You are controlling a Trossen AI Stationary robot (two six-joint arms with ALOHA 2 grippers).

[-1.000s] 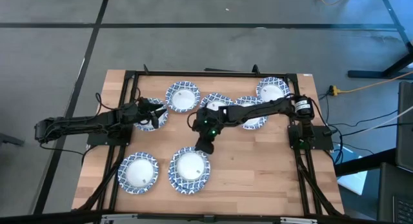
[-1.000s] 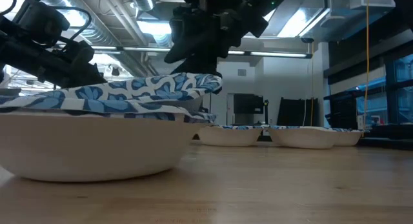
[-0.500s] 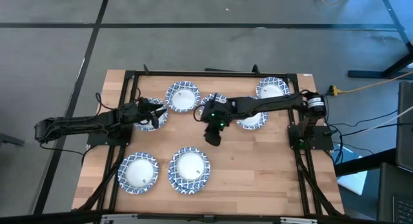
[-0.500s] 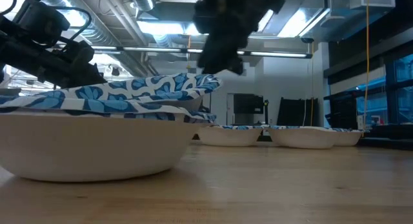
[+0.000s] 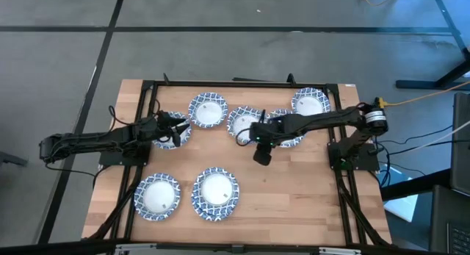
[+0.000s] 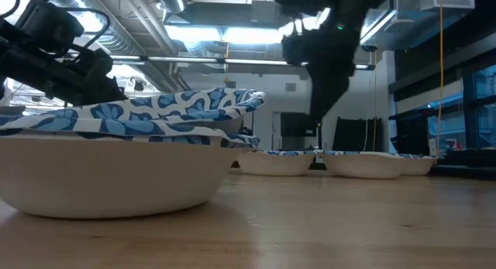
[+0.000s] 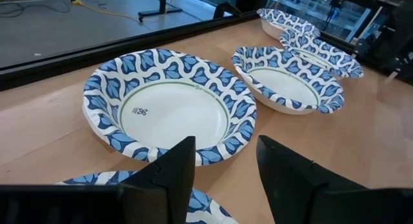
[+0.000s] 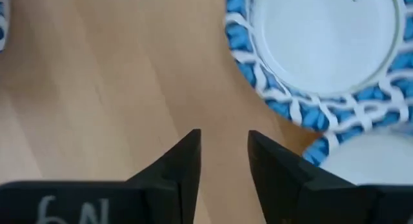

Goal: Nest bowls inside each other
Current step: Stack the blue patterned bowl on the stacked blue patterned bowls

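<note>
Eight bowls spread over the worktop [image 5: 294,189]: three near the front edge, two of them nested, at [image 5: 159,196] and [image 5: 216,192], five along the back at [image 5: 170,130], [image 5: 208,109], [image 5: 242,120], [image 5: 288,130] and [image 5: 309,103], none held. Right gripper [image 5: 261,158] parted and empty, hanging above bare wood just in front of the back row. Left gripper [image 5: 178,127] also parted, empty, over the far-left back bowl.

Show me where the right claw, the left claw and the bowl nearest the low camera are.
right claw [image 5: 262,155]: high view, between its fingertips.
left claw [image 7: 226,161]: left wrist view, gap between its two fingers.
nearest bowl [image 6: 108,174]: low view, its white outer wall.
</note>
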